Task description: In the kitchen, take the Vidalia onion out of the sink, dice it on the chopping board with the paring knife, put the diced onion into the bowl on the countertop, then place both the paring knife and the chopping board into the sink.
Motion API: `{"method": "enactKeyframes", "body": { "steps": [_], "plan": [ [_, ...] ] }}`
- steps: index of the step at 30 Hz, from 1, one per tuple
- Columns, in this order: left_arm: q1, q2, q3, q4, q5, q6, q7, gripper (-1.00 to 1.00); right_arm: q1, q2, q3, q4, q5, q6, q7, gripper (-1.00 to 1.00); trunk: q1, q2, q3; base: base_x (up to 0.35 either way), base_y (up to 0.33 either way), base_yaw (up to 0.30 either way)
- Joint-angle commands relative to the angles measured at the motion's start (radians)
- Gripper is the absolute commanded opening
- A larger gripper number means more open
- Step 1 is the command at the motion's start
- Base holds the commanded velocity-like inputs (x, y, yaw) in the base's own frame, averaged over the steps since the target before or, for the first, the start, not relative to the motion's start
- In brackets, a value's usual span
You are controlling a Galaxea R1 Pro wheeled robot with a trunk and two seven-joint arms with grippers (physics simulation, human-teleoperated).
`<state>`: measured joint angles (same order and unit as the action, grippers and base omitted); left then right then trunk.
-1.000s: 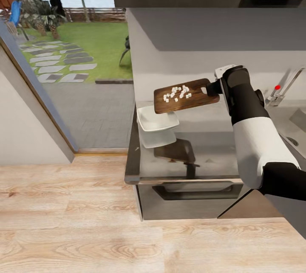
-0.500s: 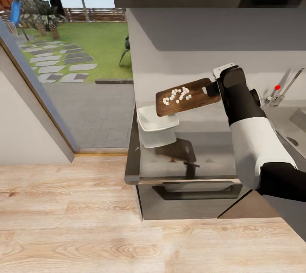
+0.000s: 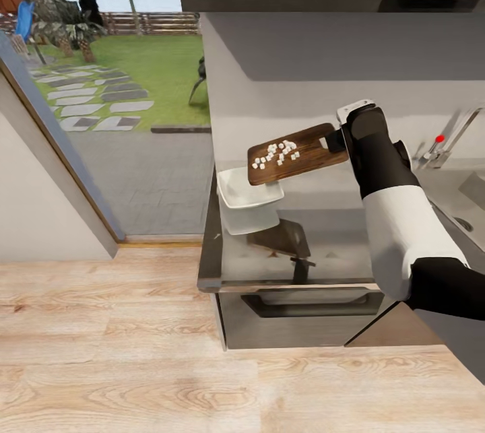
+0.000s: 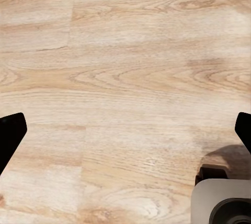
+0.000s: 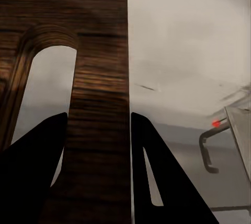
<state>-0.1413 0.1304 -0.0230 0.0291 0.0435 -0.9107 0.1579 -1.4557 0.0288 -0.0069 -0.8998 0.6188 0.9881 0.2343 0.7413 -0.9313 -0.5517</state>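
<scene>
The rectangular brown wooden chopping board [image 3: 298,154] is clamped at its handle end by the right end effector [image 3: 339,141] and tilted over the shallow white bowl [image 3: 247,196]. Small white diced onion pieces [image 3: 275,153] lie on it. The left end effector [image 4: 125,130] is spread wide, empty.

One board [image 3: 300,155], pinched at the handle end by the right pincer [image 3: 339,141]. On it, roughly a dozen small white cubes [image 3: 276,152]; exact count unreadable. One white bowl [image 3: 246,189] under the board's far end from that pincer. One tap [image 3: 453,137], one red knob [image 3: 440,139]. Two dark fingers [image 4: 9,135] of the left pincer [image 4: 125,135] over wood floor [image 4: 125,67].
</scene>
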Motion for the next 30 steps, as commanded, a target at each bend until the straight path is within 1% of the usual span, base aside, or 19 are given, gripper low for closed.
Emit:
{"method": "enactKeyframes", "body": {
  "steps": [1,5,8,11,13,16,19,21,30],
  "plan": [
    [-0.001,0.0,-0.003,0.003,0.004,-0.005,0.0,1.0,-0.001,0.001,-0.001,-0.001,0.017,0.003,0.01,-1.0,0.0,-0.001,-0.001,0.0,0.0,0.0],
    [-0.001,0.0,-0.003,0.003,0.004,-0.006,0.0,1.0,-0.017,0.006,-0.001,-0.001,0.027,0.003,0.01,-1.0,0.0,-0.001,-0.001,0.0,0.0,0.0],
    [-0.001,0.0,-0.003,0.003,0.004,-0.006,0.0,1.0,-0.034,0.022,-0.001,-0.001,0.029,0.003,0.01,-1.0,0.0,-0.001,-0.001,0.0,0.0,0.0],
    [-0.001,0.0,-0.003,0.003,0.004,-0.006,0.0,1.0,-0.039,0.027,-0.001,-0.001,0.032,0.003,0.01,-1.0,0.0,-0.001,-0.001,0.0,0.0,0.0],
    [-0.001,0.0,-0.003,0.003,0.004,-0.006,0.0,1.0,-0.041,0.029,-0.001,-0.001,0.049,0.003,0.01,-1.0,0.0,-0.001,-0.001,0.0,0.0,0.0],
    [-0.001,0.0,-0.003,0.003,0.004,-0.005,0.0,1.0,-0.041,0.032,-0.001,-0.001,0.088,0.002,0.011,-1.0,0.0,-0.001,-0.001,0.0,0.0,0.0],
    [-0.001,0.0,-0.003,0.003,0.004,-0.005,0.0,1.0,-0.041,0.05,-0.001,-0.001,0.123,0.001,0.011,-1.0,0.0,-0.001,-0.001,0.0,0.0,0.0],
    [-0.001,0.0,-0.003,0.003,0.004,-0.005,0.0,1.0,-0.041,0.058,-0.001,-0.001,0.144,0.001,0.011,-1.0,0.0,-0.001,-0.001,0.0,0.0,0.0],
    [-0.001,0.0,-0.003,0.003,0.004,-0.005,0.0,1.0,-0.041,0.06,-0.001,-0.001,0.151,0.001,0.011,-1.0,0.0,-0.001,-0.001,0.0,0.0,0.0]
  ]
}}
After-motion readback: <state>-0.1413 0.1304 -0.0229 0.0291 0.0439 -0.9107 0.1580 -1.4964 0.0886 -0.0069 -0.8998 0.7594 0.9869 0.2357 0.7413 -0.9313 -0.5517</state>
